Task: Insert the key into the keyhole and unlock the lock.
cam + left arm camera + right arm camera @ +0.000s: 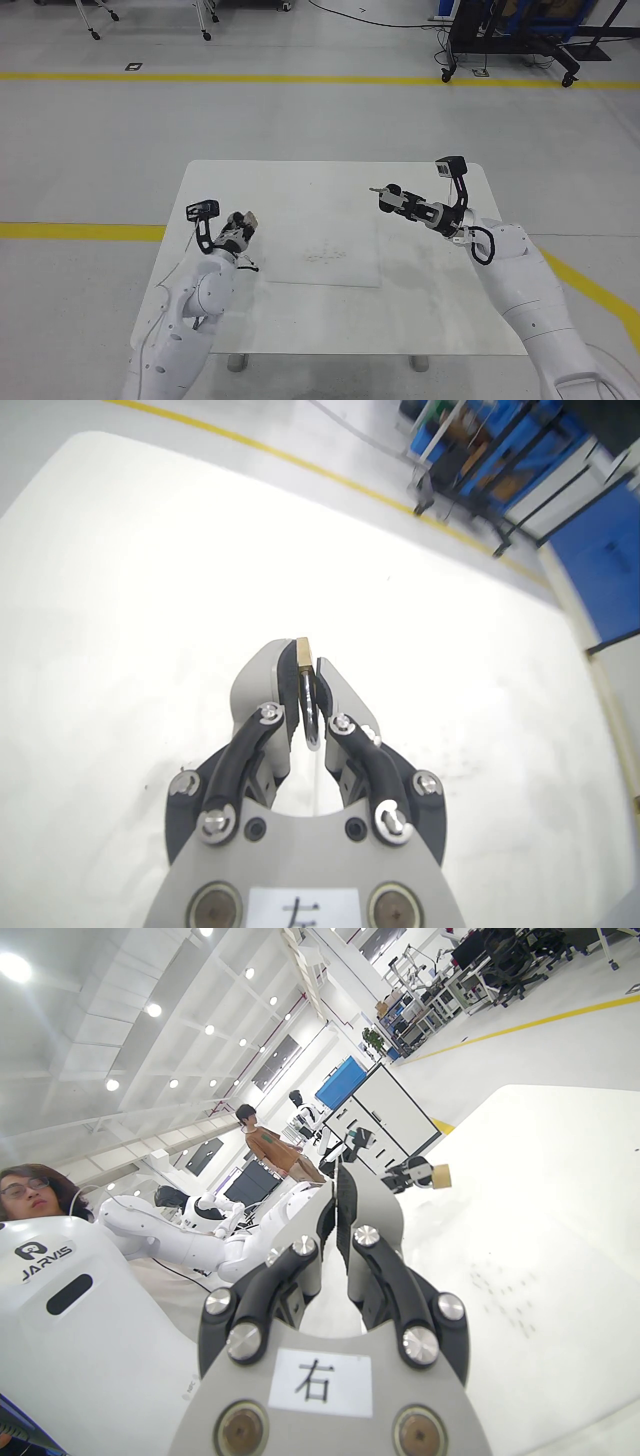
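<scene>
- left gripper (305,654) is clamped on the lock (307,695), one pad against each flat side.
- the lock's brass body sits at the fingertips, and its steel shackle points back between the fingers toward the palm.
- in the top view this gripper holds the lock over the left part of the table (420,300), near the left edge of a sheet (325,215).
- right gripper (342,1175) has its fingers pressed together on the key (374,189). a thin metal tip pokes out past the fingertips.
- the right gripper is above the right part of the table, by the sheet's far right corner, with the key tip pointing leftward.
- key and lock are well apart, with the sheet between them.
- small dark marks dot the sheet's near part.
</scene>
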